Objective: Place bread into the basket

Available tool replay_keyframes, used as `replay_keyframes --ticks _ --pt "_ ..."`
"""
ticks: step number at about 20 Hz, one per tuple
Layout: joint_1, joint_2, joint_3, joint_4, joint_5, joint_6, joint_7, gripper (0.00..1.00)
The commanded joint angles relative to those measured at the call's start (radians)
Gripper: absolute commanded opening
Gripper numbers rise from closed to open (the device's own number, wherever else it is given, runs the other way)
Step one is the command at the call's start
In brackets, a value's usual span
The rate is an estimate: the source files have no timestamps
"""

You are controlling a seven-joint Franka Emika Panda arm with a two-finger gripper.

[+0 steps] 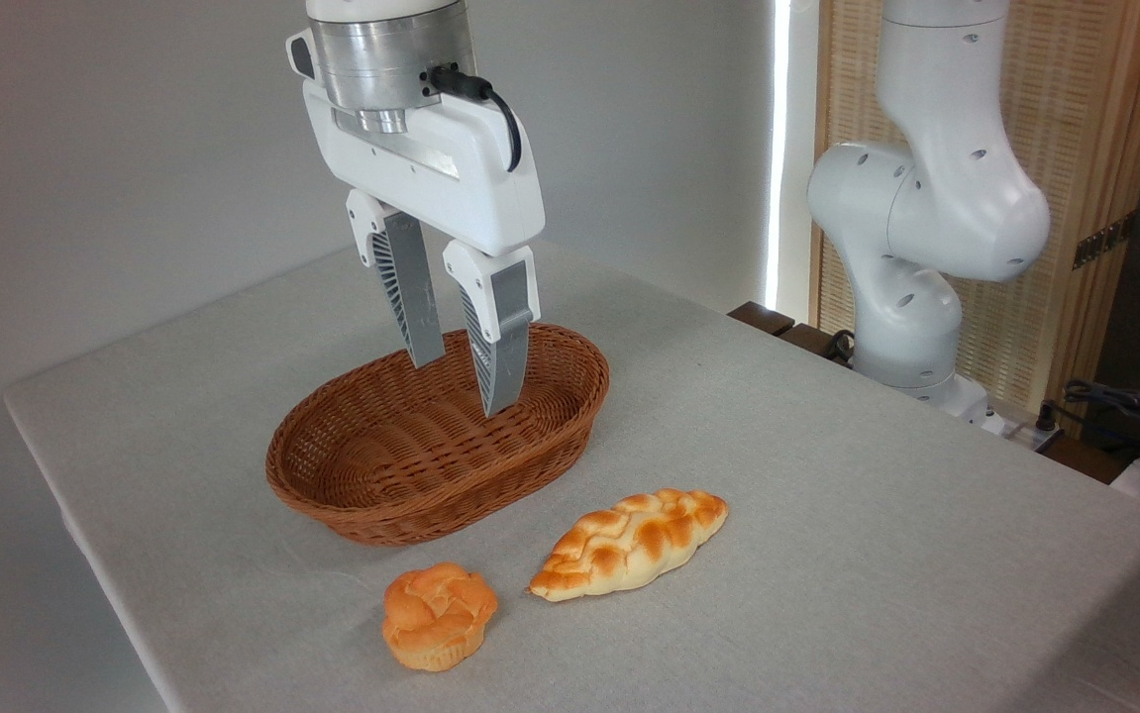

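White two-finger gripper at upper centre of frame, grey ribbed fingers parted fully, holding nothing, tips hanging over oval brown woven wicker basket. Basket at centre left on grey cloth-covered table. Small round orange-golden knotted bun at lower centre, on table just in front of basket, apart from it. Longer pale braided loaf with browned patches just right of bun.

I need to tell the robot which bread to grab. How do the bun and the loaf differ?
The bun is small and round; the loaf is long with tapered ends. The bun is even orange-gold; the loaf is paler with browned patches. The bun's top is knotted; the loaf's is braided. Both lie on the table, outside the basket.
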Motion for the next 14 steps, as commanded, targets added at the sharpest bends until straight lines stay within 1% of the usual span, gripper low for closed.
replay_keyframes --ticks 1,10,14 --pt "0.002 0.0 0.006 0.015 -0.004 -0.031 0.005 1.0" --pt "0.002 0.002 0.006 0.016 -0.004 -0.03 -0.001 1.0" --pt "0.002 0.022 0.004 0.016 -0.001 -0.01 -0.006 1.0"
